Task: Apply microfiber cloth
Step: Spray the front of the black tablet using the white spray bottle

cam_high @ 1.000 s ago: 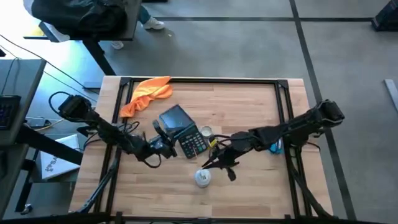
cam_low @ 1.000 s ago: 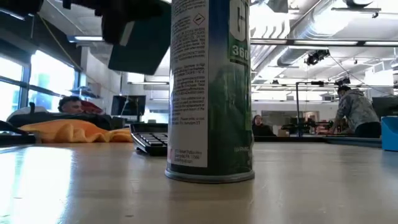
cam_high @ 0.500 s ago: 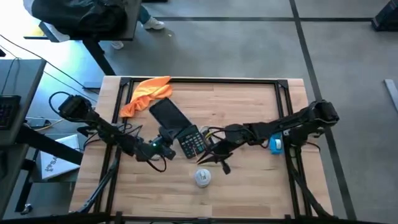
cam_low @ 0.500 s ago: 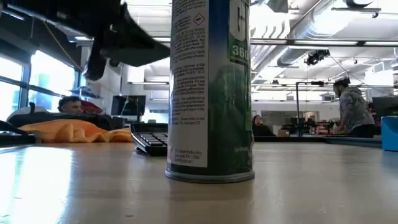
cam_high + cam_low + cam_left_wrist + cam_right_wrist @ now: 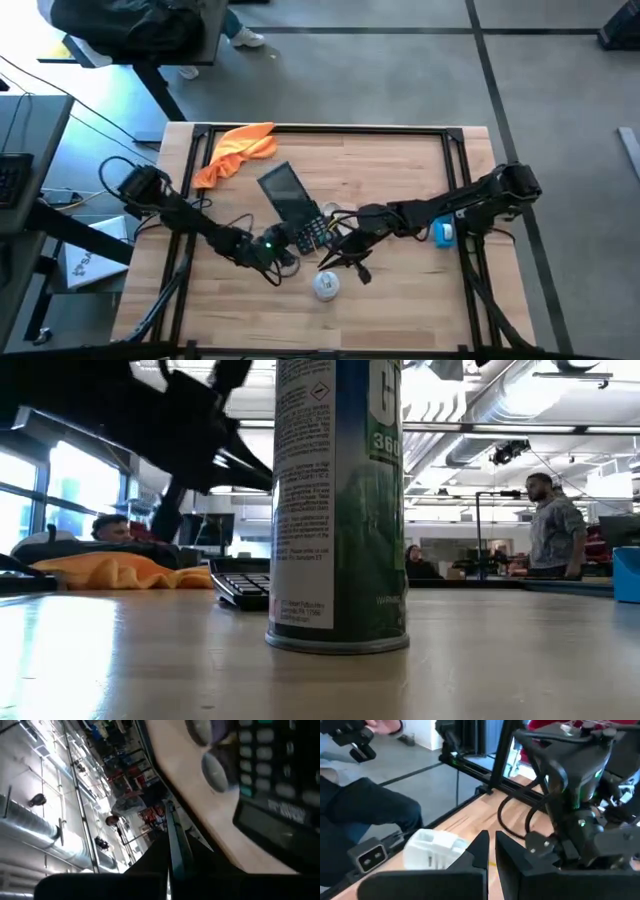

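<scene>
The soft orange microfiber cloth (image 5: pixel 235 151) lies untouched at the wooden counter's (image 5: pixel 400 180) far corner. Both hands crowd the black calculator (image 5: pixel 296 208): right hand (image 5: pixel 491 851) nearly closed, empty; the left hand's (image 5: pixel 283 256) grip cannot be told.

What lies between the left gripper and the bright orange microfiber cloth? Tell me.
In the high view, the dark flat panel lies between the left gripper and the orange microfiber cloth, with bare wooden table around it.

Bright overhead and window glare, silhouetted arms, blurred close-up wrist views.
</scene>
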